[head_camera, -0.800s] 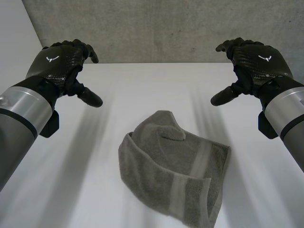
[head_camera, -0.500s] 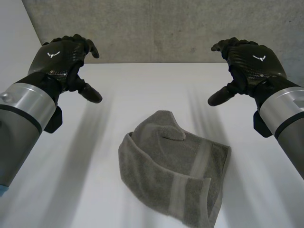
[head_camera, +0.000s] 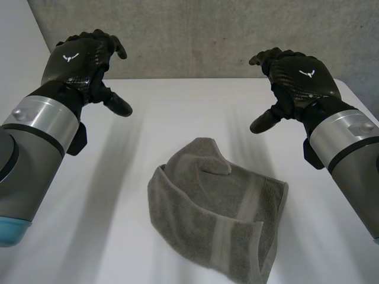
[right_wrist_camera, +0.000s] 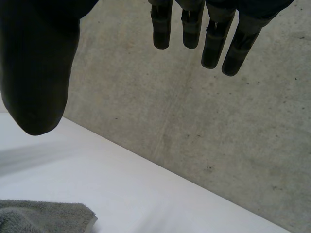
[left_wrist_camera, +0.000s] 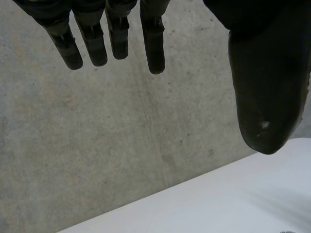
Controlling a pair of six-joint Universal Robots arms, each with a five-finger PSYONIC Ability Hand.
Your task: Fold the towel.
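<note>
A grey towel with lighter stripes lies crumpled and partly folded over itself on the white table, near its front middle. My left hand hovers above the table at the far left, fingers relaxed and apart, holding nothing. My right hand hovers at the far right, also open and empty. Both hands are well above and behind the towel. In the left wrist view the fingers and thumb hang straight. A corner of the towel lies below the thumb in the right wrist view.
A concrete wall rises right behind the table's far edge. Bare white tabletop surrounds the towel on the left, right and far sides.
Both arms have moved forward and slightly inward over the table. The hands stay open. The towel has not moved.
</note>
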